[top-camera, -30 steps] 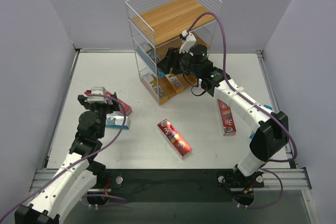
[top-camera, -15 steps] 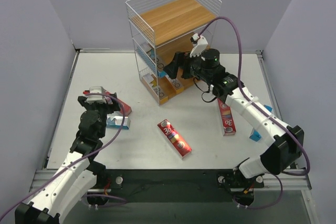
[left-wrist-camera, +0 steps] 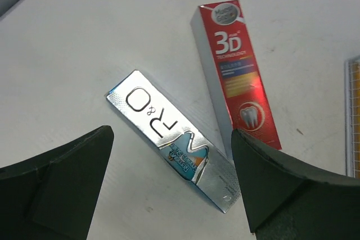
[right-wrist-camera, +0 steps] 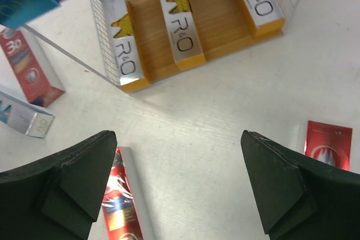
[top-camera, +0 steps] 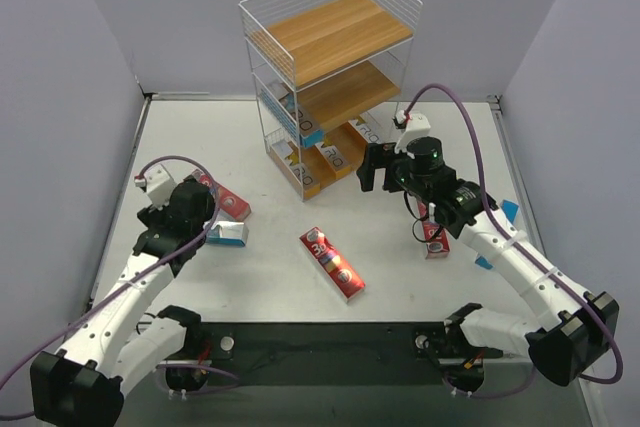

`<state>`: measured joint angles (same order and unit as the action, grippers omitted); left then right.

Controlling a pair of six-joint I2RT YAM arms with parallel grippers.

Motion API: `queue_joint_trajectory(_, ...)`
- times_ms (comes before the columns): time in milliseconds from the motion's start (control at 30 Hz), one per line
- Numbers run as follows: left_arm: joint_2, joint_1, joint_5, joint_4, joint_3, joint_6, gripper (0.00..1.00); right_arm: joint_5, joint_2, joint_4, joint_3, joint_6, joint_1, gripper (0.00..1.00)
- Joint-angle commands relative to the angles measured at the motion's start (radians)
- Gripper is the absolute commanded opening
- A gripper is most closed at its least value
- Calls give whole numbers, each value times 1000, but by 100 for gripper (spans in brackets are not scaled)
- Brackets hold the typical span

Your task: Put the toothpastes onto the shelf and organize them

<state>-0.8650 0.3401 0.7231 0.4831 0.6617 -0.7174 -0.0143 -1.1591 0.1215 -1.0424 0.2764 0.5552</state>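
The white wire shelf (top-camera: pixel 330 67) stands at the back. Three orange-and-white toothpastes (right-wrist-camera: pixel 181 26) lie side by side on its bottom board, and a teal one sits on the middle tier. My right gripper (top-camera: pixel 374 169) (right-wrist-camera: pixel 179 139) hangs open and empty over bare table in front of the shelf, between a red carton (right-wrist-camera: pixel 121 206) and another red carton (right-wrist-camera: pixel 329 144). My left gripper (top-camera: pixel 208 215) (left-wrist-camera: pixel 170 134) is open above a silver-and-teal carton (left-wrist-camera: pixel 174 141), with a red 3D carton (left-wrist-camera: pixel 236 77) beside it.
A red carton (top-camera: pixel 333 263) lies diagonally mid-table. Another red carton (top-camera: pixel 434 235) is partly under the right forearm, where a blue piece (top-camera: pixel 510 210) also shows. Grey walls enclose the table on three sides. The shelf's top board (top-camera: pixel 335 32) holds nothing.
My right gripper has opened and pulled back out of the shelf's middle tier, toward the right and nearer. My left arm has swung over the cartons at the left.
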Motion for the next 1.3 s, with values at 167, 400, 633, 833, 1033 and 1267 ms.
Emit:
queue_joint_trajectory(167,-190,-110,-141,327,96,-508,97,-16,98,18,136,-17,-47,100)
queue_joint_trajectory(400,-301,-113,-194,285,124,-628,97,50,127,1,188,-31,-58,100)
queue_joint_trajectory(633,-420,-112,-159,322,187,-685,97,71,154,-13,220,-46,-61,100)
queue_joint_trajectory(833,-519,-110,-160,316,194,-724,97,83,151,-25,235,-63,-61,100)
queue_joint_trajectory(1033,-597,-112,-160,276,208,-731,97,103,150,-29,240,-71,-58,100)
queue_joint_trajectory(1267,-625,-110,-231,273,159,-731,88,116,142,-31,239,-69,-58,100)
